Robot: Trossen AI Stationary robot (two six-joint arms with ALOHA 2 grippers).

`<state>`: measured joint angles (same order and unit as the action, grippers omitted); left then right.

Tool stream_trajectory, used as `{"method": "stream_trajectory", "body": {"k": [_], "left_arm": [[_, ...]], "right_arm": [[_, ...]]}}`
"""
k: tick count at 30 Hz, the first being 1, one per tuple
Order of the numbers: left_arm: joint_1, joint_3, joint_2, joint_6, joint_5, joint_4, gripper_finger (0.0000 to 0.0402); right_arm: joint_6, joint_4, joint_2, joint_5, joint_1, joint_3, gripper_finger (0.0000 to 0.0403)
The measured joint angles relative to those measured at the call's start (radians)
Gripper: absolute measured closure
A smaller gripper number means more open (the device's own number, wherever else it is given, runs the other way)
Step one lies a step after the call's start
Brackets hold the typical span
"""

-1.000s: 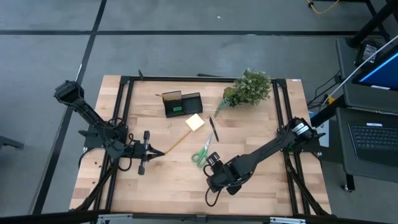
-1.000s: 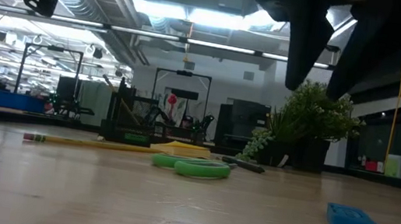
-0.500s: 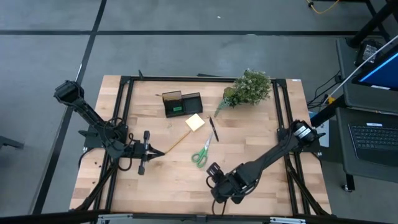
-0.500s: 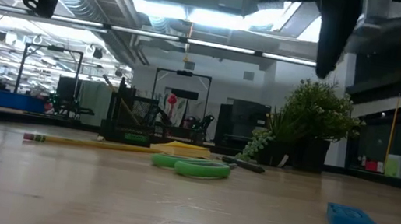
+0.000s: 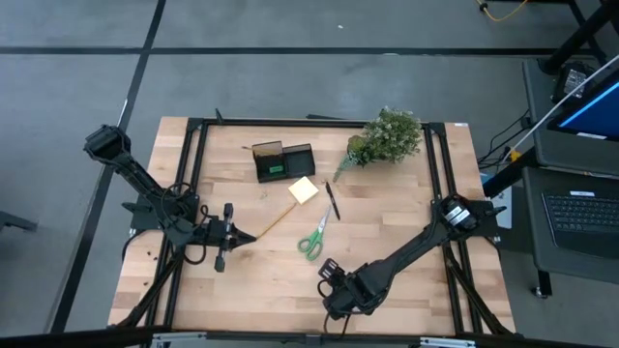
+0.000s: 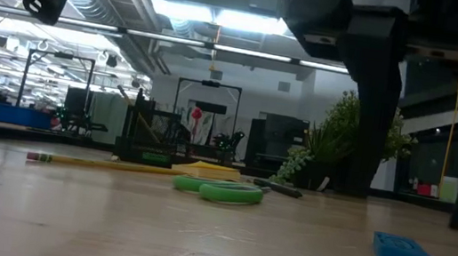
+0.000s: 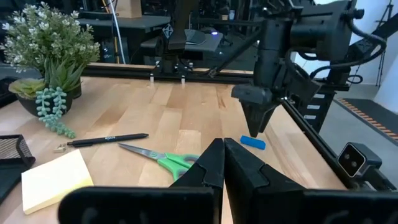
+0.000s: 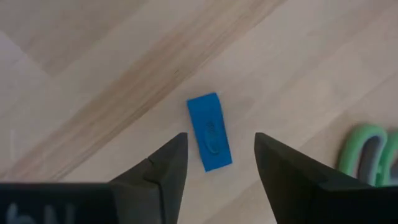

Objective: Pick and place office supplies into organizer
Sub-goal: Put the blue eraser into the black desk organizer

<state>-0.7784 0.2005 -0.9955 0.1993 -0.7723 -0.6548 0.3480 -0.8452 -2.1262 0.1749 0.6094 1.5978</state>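
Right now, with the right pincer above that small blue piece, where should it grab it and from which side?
Come straight down from above and pinch the small blue piece across its two long edges. It lies flat on the table, a narrow rectangle, and the open right pincer already hangs over it with a finger on each long side, so probably little turning is needed.

Small blue piece (image 8: 209,130) hidden under the right arm in the high view

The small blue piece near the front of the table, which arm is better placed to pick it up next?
The right. Its gripper hangs open directly above the small blue piece, fingers on either side. The left gripper sits shut at the table's left, by the pencil, far from it.
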Motion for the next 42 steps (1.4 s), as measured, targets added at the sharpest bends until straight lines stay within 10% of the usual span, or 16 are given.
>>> {"method": "stream_trajectory", "body": {"k": [42], "left_arm": [[0.000,0.000,0.000,0.076,0.000,0.004,0.0398]], "right_arm": [[0.183,0.021,-0.053,-0.233,-0.090,0.000,0.0220]]}}
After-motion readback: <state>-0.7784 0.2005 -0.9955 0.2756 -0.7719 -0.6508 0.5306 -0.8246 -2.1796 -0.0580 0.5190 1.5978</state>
